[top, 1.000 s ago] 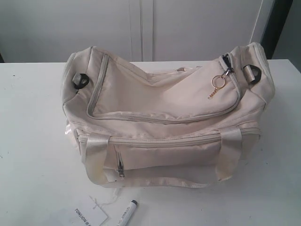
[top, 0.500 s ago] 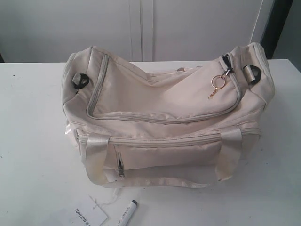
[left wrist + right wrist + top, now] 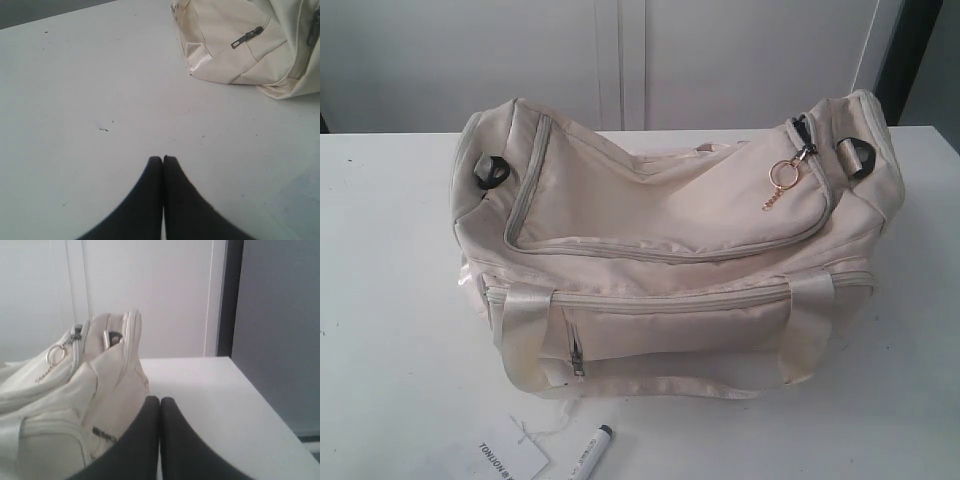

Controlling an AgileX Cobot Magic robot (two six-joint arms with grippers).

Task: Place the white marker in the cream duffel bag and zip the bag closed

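The cream duffel bag (image 3: 670,250) lies on the white table, its curved top zipper drawn shut, a gold keyring (image 3: 779,184) hanging near its right end. The white marker (image 3: 590,453) with a dark cap lies on the table in front of the bag, near the bottom edge of the exterior view. Neither gripper shows in the exterior view. My left gripper (image 3: 163,159) is shut and empty above bare table, with the bag's end (image 3: 235,45) some way off. My right gripper (image 3: 160,400) is shut and empty beside the bag's other end (image 3: 110,375).
A white paper tag (image 3: 510,460) with black lettering lies just left of the marker. Black rings (image 3: 490,170) sit at both ends of the bag. A white cabinet wall (image 3: 620,60) stands behind the table. The table's right edge (image 3: 270,410) runs near my right gripper.
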